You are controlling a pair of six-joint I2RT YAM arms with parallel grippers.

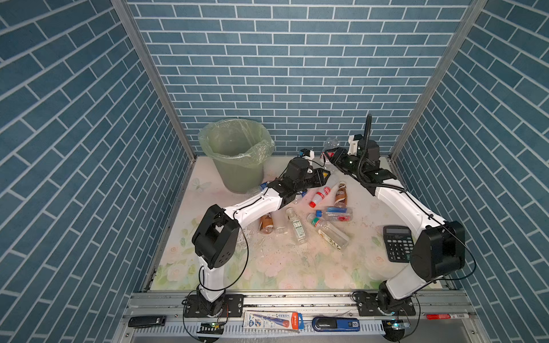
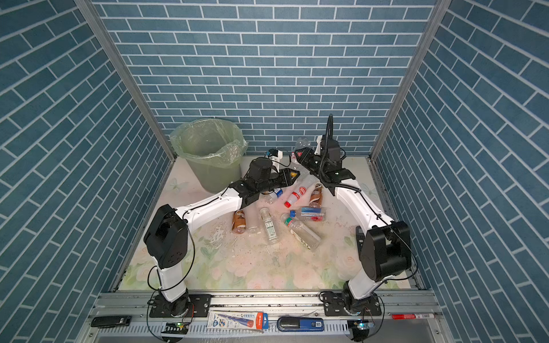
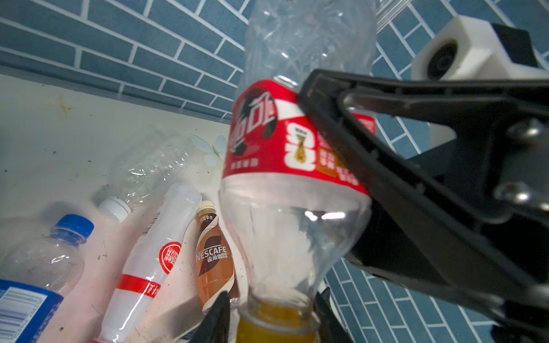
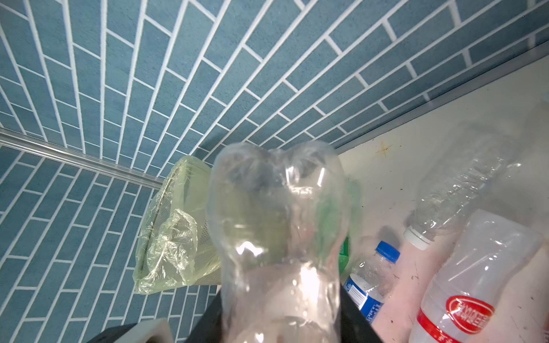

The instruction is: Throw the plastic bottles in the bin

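A clear plastic bottle with a red label [image 3: 267, 142] and a yellow cap hangs above the back of the table. My right gripper [image 1: 330, 156] is shut on its labelled body; its clear base [image 4: 276, 213] sticks out past the right gripper [image 4: 280, 320]. My left gripper [image 3: 273, 300] is shut on the same bottle, one finger on each side of the yellow cap and neck. In both top views the left gripper [image 2: 294, 174] meets the right gripper just right of the bin [image 1: 208, 133]. Several more plastic bottles [image 1: 319, 197] lie on the table below and in front.
A black calculator [image 1: 398, 243] lies at the right by the right arm's elbow. Two brown Nescafe bottles [image 1: 341, 193] [image 1: 266, 222] lie among the clear ones. The lined bin [image 2: 190, 130] stands in the back left corner against the brick wall.
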